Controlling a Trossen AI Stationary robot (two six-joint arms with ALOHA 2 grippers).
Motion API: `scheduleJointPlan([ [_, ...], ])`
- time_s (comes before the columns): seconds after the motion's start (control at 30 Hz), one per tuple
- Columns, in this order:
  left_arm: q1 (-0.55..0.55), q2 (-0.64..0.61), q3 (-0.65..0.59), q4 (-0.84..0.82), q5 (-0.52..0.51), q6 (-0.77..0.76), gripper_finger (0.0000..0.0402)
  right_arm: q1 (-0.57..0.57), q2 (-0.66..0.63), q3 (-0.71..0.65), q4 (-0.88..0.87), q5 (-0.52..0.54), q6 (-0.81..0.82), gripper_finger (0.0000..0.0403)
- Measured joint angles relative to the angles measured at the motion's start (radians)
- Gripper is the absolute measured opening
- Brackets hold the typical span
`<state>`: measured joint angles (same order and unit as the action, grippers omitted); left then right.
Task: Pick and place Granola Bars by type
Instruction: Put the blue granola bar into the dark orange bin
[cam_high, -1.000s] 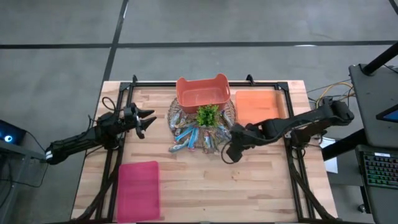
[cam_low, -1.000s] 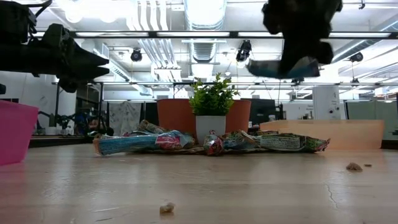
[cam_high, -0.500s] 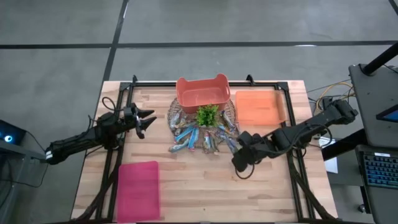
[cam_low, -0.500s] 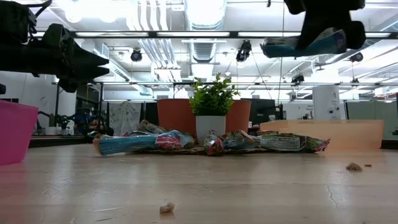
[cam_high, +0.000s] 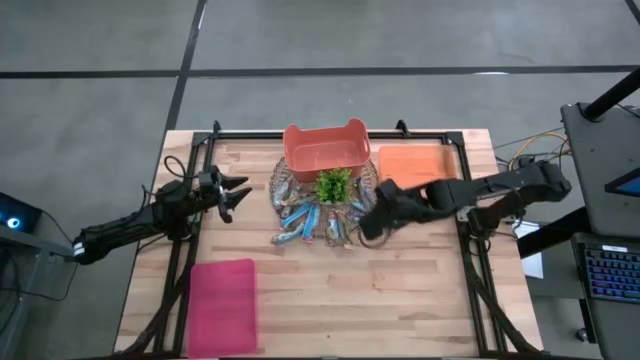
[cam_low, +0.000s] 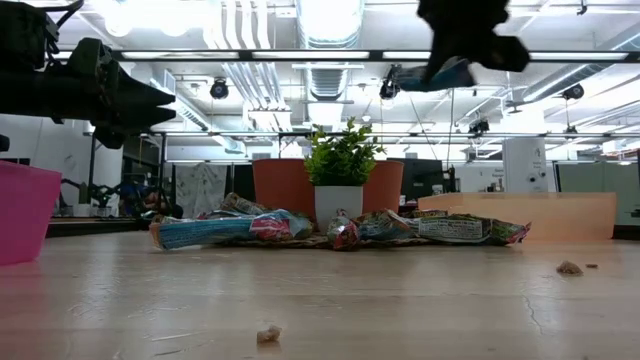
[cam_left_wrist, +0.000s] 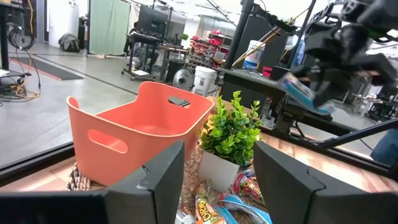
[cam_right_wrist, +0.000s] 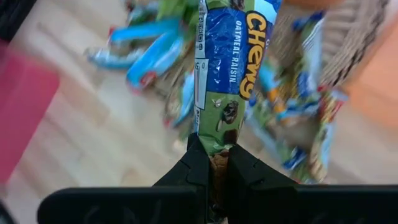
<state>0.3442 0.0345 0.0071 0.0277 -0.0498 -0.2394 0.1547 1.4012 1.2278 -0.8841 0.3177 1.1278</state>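
Note:
Several blue and brownish Granola Bars (cam_high: 318, 220) lie heaped on a woven mat around a small potted plant (cam_high: 334, 185). My right gripper (cam_high: 368, 224) hangs high over the heap's right edge, shut on one blue and green bar (cam_right_wrist: 227, 68), which the low view shows as a blue wrapper (cam_low: 443, 75) under the gripper (cam_low: 468, 35). My left gripper (cam_high: 236, 194) waits open and level over the table's left part, pointing toward the heap, with nothing between its fingers (cam_left_wrist: 166, 177). My right gripper pinches one end of the bar (cam_right_wrist: 215, 146) between its two fingers. The fingers come slanting down from the table's right side, and the bar runs on beyond their tips. The bar is lifted clear, high above the heap.
A salmon bin (cam_high: 326, 150) stands behind the plant at the far edge. An orange tray (cam_high: 415, 170) lies at the far right, a pink bin (cam_high: 222, 305) at the near left. Black rails (cam_high: 478, 270) frame the table. Bare wood (cam_high: 380, 300) lies in front of the heap.
My right gripper has risen with the bar. It swung out toward the table's near right, then came back toward the heap, and its wrist rolled. The bar stays in the shut fingers.

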Motion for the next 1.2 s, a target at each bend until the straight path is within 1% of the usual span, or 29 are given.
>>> scheduleJointPlan([
  [0.23, 0.0, 0.0, 0.0, 0.0, 0.0, 0.0, 0.0174, -0.162, 0.064, 0.119, -0.005, -0.01, -0.089, 0.0011],
  [0.5, 0.0, 0.0, 0.0, 0.0, 0.0, 0.0, 0.0174, -0.33, 0.174, 0.261, -0.078, -0.084, -0.188, 0.0011],
  [0.83, 0.0, 0.0, 0.0, 0.0, 0.0, 0.0, 0.0174, -0.477, 0.325, 0.444, -0.158, -0.112, -0.283, 0.0011],
  [1.2, 0.0, 0.0, 0.0, 0.0, 0.0, 0.0, 0.0174, -0.586, 0.528, 0.638, -0.264, -0.118, -0.368, 0.0011],
])
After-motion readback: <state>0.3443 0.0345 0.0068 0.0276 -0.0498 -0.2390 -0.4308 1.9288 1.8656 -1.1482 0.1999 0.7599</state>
